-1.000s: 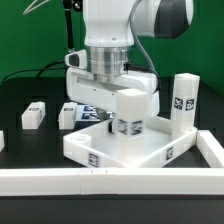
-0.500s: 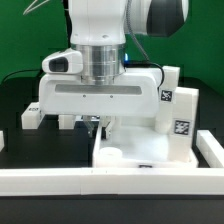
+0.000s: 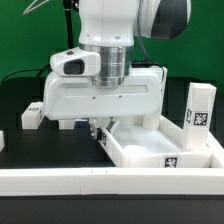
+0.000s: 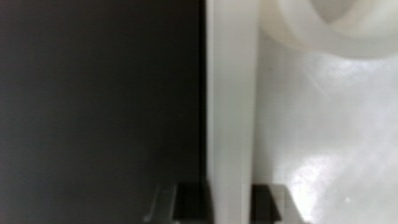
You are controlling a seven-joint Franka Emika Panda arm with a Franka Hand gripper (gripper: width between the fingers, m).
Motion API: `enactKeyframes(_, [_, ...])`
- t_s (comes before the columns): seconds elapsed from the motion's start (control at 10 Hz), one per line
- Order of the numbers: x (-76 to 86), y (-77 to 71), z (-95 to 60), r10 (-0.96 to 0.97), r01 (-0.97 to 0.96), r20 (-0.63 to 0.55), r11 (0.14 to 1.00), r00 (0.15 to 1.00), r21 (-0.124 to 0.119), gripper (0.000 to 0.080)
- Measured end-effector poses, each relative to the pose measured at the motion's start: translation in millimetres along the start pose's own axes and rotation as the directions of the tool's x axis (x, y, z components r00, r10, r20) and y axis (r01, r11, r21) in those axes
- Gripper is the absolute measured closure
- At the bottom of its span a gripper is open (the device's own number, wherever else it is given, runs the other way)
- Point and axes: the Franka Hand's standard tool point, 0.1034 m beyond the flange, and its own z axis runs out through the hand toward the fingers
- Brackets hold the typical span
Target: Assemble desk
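The desk panel [image 3: 166, 156], white with a raised rim and tags, lies flat on the black table at the exterior view's right. My gripper [image 3: 100, 131] is shut on its near-left rim. In the wrist view the rim [image 4: 233, 100] runs between my two fingers [image 4: 185, 202], with my gripper [image 4: 231, 203] closed on it, and a round corner socket [image 4: 331, 22] shows beyond. One white tagged leg [image 3: 200, 110] stands upright at the panel's near right corner. Another leg [image 3: 33, 114] lies on the table at the left.
The long low white border rail [image 3: 100, 183] runs along the front and turns back at the right [image 3: 214, 146]. A small white part [image 3: 2, 141] shows at the left edge. My wide white hand body hides the table behind it.
The panel has slid and turned toward the exterior view's right with my gripper on its rim. The upright leg moved right with it. My wrist has rotated.
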Motion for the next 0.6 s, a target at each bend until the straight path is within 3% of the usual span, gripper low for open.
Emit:
enactKeyframes(0.2, [15.0,31.7,-1.5,-0.29,0.29,-0.017,0.957,0.957,-0.026,0.0738])
enactKeyframes(0.4, [33.7,36.9,-3.7,-0.478,0.476,-0.022,0.878,0.878,-0.049,0.0738])
enactKeyframes(0.6, [34.3,40.8,-2.3,-0.554,0.552,-0.01,0.832,0.833,-0.057,0.0738])
